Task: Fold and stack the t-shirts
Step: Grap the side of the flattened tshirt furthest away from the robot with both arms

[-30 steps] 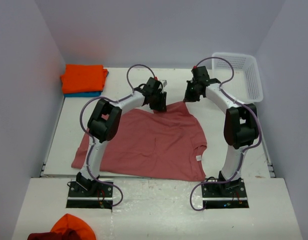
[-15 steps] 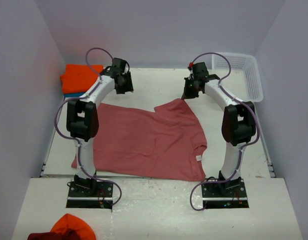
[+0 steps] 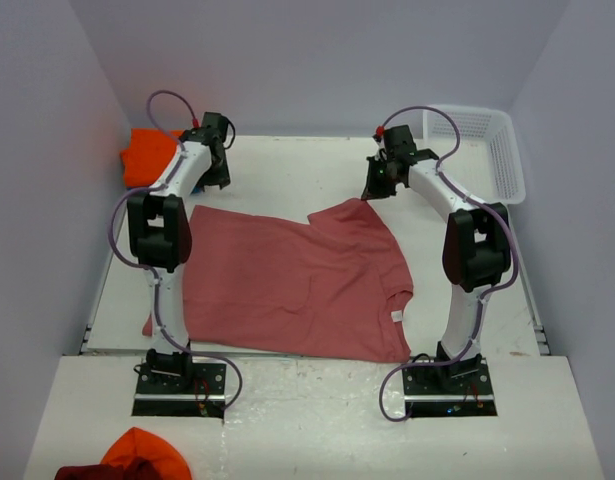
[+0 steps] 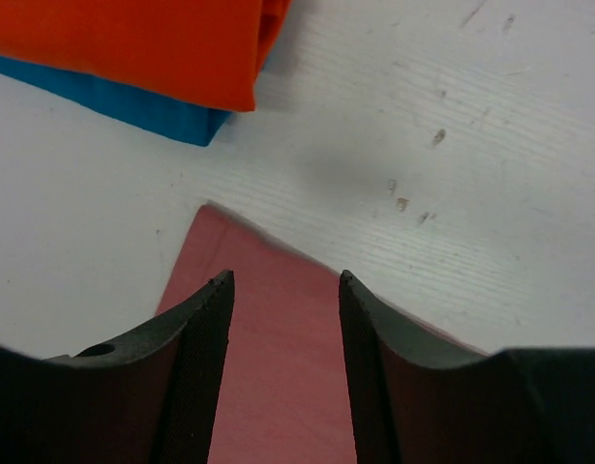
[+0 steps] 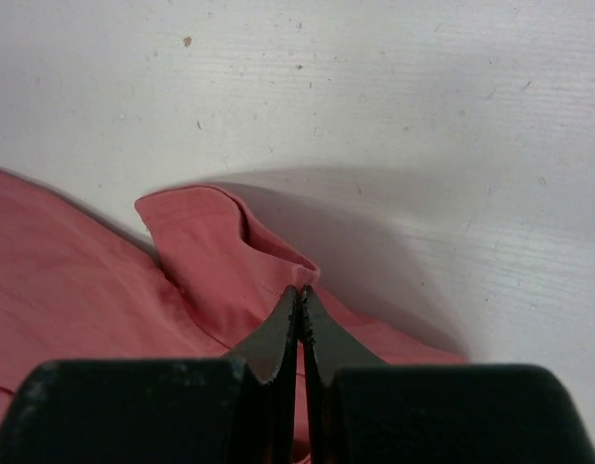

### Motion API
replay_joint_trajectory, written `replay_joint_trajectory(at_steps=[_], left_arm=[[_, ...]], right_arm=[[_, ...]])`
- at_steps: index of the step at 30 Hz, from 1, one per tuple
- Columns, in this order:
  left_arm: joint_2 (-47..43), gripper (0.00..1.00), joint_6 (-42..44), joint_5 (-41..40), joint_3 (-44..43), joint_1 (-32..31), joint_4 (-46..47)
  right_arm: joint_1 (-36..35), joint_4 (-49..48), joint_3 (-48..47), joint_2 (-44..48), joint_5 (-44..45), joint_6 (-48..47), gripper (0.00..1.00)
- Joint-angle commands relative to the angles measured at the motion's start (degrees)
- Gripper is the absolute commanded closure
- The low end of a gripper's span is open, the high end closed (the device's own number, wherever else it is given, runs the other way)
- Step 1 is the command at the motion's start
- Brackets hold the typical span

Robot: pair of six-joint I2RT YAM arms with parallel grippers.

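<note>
light: bright, even, overhead
shadow: soft grey on table (image 5: 423, 97) behind salmon-red t-shirt (image 5: 84, 290)
focus: sharp, no glare

Spread t-shirt (image 3: 287, 290) centre of table (image 3: 297, 170); folded t-shirts (image 3: 140, 163) stacked far left; basket (image 3: 509, 165) far right.

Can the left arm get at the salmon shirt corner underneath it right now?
Probably yes. The left claw is open directly above that corner of the salmon shirt, with nothing between them; the folded orange shirt lies off to the side.
</note>
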State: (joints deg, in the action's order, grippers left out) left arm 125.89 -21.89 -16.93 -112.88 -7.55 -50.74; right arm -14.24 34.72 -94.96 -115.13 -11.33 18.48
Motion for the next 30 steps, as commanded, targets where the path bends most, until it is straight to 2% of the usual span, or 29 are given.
replay_joint_trajectory(at_steps=[1, 8, 14, 30], left_arm=[[2.17, 0.51, 0.97, -7.86, -1.20, 1.22, -3.31], [3.40, 0.53, 0.01, -8.65, 1.87, 3.59, -2.61], [5.07, 0.55, 0.18, -7.68, 0.74, 6.06, -2.26], [6.57, 0.55, 0.36, 1.54, 1.79, 7.55, -0.24]], right_arm=[[-0.26, -0.18, 0.56, 2.54, -1.50, -1.08, 1.00], [-0.26, -0.27, 0.30, 2.02, -2.29, -0.99, 1.00], [-0.26, -0.35, 0.30, 1.84, -2.29, -0.99, 1.00], [-0.09, -0.35, -0.14, 0.79, -2.38, -0.99, 1.00]])
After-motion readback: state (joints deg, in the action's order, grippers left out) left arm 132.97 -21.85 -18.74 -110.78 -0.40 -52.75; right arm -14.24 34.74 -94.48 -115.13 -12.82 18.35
